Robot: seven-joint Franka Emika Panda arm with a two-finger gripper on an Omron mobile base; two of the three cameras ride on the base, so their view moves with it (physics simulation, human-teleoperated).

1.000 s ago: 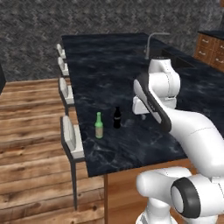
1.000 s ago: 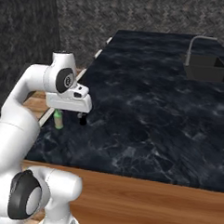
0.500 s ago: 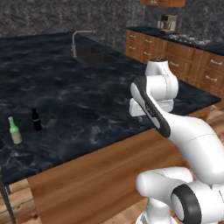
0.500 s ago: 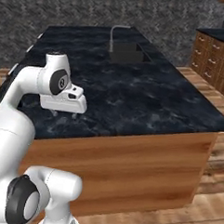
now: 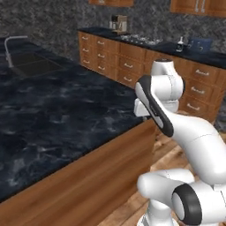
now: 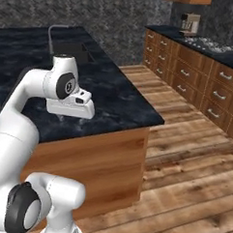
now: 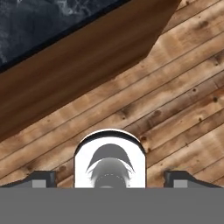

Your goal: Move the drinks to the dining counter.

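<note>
One of the drinks, a small bottle, stands far off on the back worktop, just left of a blue toaster. The dining counter, black marble on a wooden base, lies at my left, and its corner shows in the right base view. My gripper hangs short of the counter's near side and points down at the plank floor. It is open, its dark fingertips wide apart with nothing between them. The hand sits higher than the counter top.
A sink and faucet are set into the dining counter. Wooden drawer cabinets with a coffee machine and stove line the back wall. Open wooden floor runs between the island and the cabinets.
The whole scene has swung as the base turned right. The green and black bottles on the dining counter have passed out of the picture. The gripper has stayed open.
</note>
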